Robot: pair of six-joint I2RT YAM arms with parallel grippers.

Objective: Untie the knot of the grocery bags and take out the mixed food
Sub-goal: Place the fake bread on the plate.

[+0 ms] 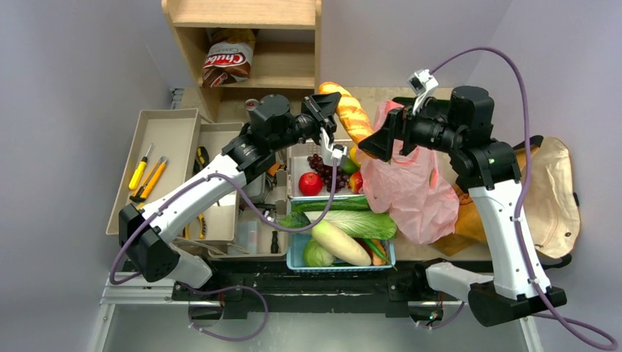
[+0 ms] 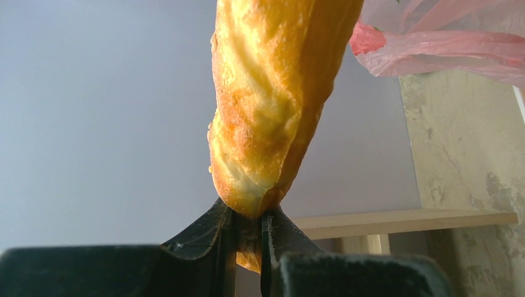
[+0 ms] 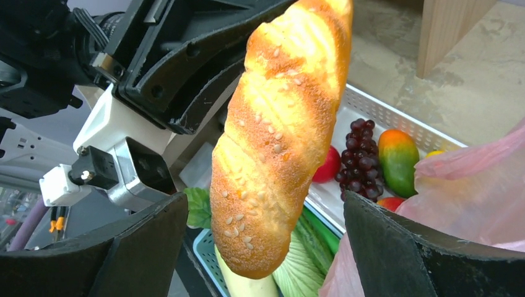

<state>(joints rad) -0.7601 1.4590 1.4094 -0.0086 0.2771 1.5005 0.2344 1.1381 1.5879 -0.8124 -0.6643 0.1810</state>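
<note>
**Top view.** The left pincer [image 1: 329,105] held a bread loaf [image 1: 352,116] by one end, aloft over the white tray [image 1: 297,158]. The right pincer [image 1: 372,147] stood wide open around the loaf's free end, near the pink bag [image 1: 414,194]. That bag slumped on the tabletop [image 1: 370,93] just right of the trays, against a brown paper bag [image 1: 469,224]. The knot could not be made out; the bag's mouth appeared loose.

**Left wrist view.** The jaws were nipped narrowly on the loaf's tip alone, with its whole length standing out beyond them. Risk judged: the loaf could pivot or slip free under its own weight.

**Right wrist view.** The loaf hung between the spread fingers, apparently touching neither, with grapes [image 3: 359,154] in the tray behind. Risk judged: any sideways move or closing by the right arm could knock the loaf from its slim hold. A release here could drop it onto the grapes or across the tray rim.
</note>
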